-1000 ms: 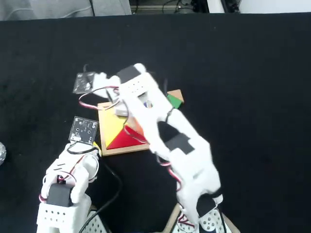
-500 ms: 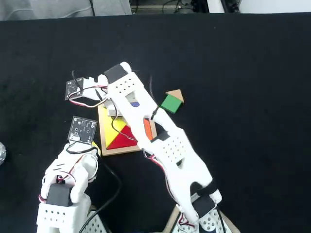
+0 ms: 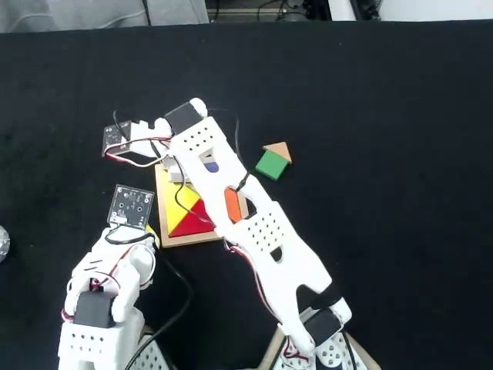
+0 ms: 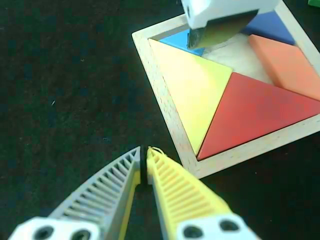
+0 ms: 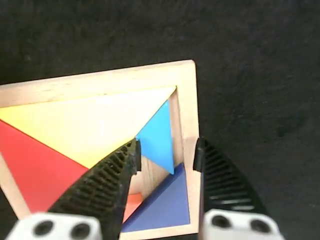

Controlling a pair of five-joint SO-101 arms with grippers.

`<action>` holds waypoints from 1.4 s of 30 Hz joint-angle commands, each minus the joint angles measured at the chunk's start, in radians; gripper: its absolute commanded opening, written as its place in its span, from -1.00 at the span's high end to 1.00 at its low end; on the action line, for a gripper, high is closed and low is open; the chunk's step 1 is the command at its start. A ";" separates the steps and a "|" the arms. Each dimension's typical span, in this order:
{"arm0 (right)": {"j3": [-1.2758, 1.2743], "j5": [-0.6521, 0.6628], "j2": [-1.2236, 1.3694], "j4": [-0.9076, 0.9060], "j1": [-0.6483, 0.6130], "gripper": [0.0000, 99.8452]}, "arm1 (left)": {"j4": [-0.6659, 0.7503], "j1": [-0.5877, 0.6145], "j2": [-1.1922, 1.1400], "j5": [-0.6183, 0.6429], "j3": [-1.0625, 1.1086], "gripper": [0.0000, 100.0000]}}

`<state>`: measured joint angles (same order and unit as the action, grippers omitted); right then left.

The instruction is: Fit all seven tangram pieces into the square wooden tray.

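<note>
I count one tray (image 4: pixel 167 100). Five inside: yellow piece (image 4: pixel 192 95), red (image 4: pixel 255 112), orange (image 4: pixel 285 62), light blue (image 5: pixel 159 137), dark blue (image 5: pixel 167 202). Two outside: green (image 3: pixel 270 164), tan (image 3: pixel 279 149).

In the square wooden tray (image 3: pixel 192 240), a yellow wooden triangle (image 3: pixel 178 201) lies left of a red wooden triangle (image 3: pixel 195 222). Right of the tray, a green wooden square (image 3: pixel 270 164) touches a tan wooden triangle (image 3: pixel 278 149) behind it.
</note>
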<state>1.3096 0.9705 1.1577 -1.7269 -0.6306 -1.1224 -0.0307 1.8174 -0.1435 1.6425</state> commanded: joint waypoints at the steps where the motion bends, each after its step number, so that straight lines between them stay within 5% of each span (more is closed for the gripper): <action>1: 0.071 0.000 -0.041 -0.038 -0.006 0.65 | 0.005 -0.001 0.006 0.002 -0.048 0.94; 5: 0.099 -0.078 -0.143 -0.038 0.046 0.66 | 0.005 -0.002 0.006 0.002 -0.048 0.94; 9: -0.001 -0.138 -0.272 -0.040 0.091 0.99 | 0.005 -0.002 0.006 0.002 -0.048 0.94; 21: -0.568 -0.173 -0.366 0.107 0.104 0.98 | 0.005 -0.002 0.006 0.002 -0.047 0.94; 42: -0.486 -0.229 -0.231 0.265 0.064 0.98 | 0.005 -0.001 0.006 0.002 -0.047 0.94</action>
<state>0.7603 0.7618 0.9306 -1.4553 -0.5524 -1.1224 -0.0307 1.8174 -0.1435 1.6425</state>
